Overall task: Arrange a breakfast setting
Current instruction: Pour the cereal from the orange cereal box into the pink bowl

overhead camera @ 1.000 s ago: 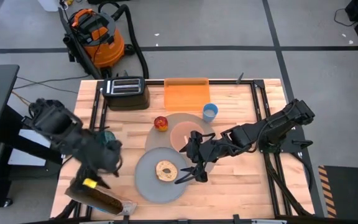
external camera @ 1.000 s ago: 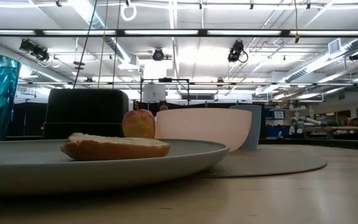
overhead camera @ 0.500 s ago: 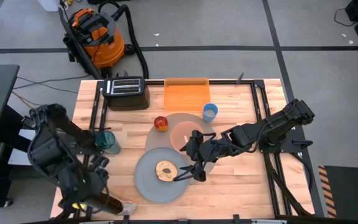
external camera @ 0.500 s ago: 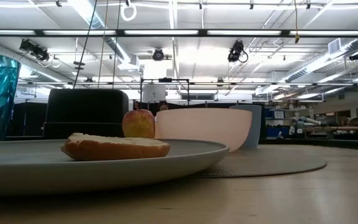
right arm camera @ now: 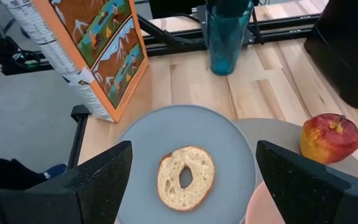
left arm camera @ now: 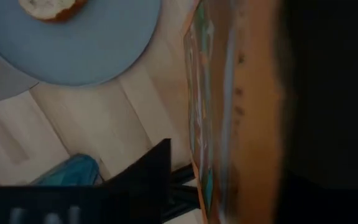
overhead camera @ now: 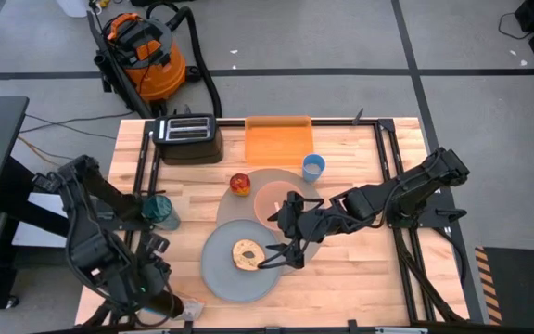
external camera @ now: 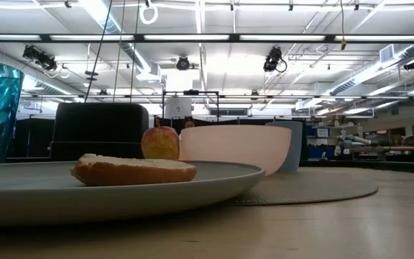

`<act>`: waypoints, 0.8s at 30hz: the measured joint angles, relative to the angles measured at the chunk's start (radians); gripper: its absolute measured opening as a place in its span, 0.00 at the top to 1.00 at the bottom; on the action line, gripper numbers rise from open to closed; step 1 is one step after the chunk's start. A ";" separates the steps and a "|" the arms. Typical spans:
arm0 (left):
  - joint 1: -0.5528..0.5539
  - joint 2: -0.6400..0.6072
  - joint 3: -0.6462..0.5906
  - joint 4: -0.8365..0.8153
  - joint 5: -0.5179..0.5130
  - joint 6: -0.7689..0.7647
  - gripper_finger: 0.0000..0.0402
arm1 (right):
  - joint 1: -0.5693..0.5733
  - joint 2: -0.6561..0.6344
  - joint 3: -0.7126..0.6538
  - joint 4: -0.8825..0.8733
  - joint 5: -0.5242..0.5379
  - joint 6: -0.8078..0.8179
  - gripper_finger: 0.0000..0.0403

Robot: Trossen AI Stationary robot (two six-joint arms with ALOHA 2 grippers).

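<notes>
Two arms are seen at the wooden counter (overhead camera: 360, 269), and only the left one is at work on the setting. The right claw (overhead camera: 281, 243) is held well above the smaller grey plate (overhead camera: 222, 278), just right of centre in the high view. Its two dark fingers are spread wide, and nothing is pinched between them. In the right wrist view the halved bagel (overhead camera: 247, 253) is seen in the gap between the fingers, lower down.

The step in hand is judged to be the handling of the cereal box by the left claw, either a grasp about to be made or a release just completed; which of them cannot be told. For a grasp, the claw would need to be pressed together across the box without the plate being pushed.

The bagel is laid flat with the cut, pale face up, a toasted brown rim around it and the hole open. It is placed near the middle of the plate, which overlaps the large round grey-brown mat (overhead camera: 269, 176). The small pink bowl (overhead camera: 274, 199) is set on the mat, with the red-yellow apple (overhead camera: 239, 184) at its upper left edge.

The left claw (overhead camera: 151, 295) is kept at the lower left of the frame by an orange printed cereal box (right arm camera: 98, 56); its state cannot be told.
</notes>
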 joint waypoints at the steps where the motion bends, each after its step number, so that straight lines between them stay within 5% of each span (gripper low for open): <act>1: -0.001 0.000 -0.004 0.002 0.001 0.005 0.69 | 0.000 0.000 0.000 0.000 0.000 -0.007 0.13; 6: -0.007 0.000 -0.006 0.008 0.007 -0.008 0.96 | 0.000 0.000 0.000 0.015 -0.004 -0.043 0.13; 12: -0.007 0.001 0.072 0.001 0.015 -0.071 0.99 | 0.001 -0.016 0.000 0.062 -0.029 -0.090 0.13; 24: -0.006 0.000 0.478 -0.015 -0.028 -0.080 0.99 | 0.017 -0.144 0.001 -0.003 -0.033 -0.002 0.13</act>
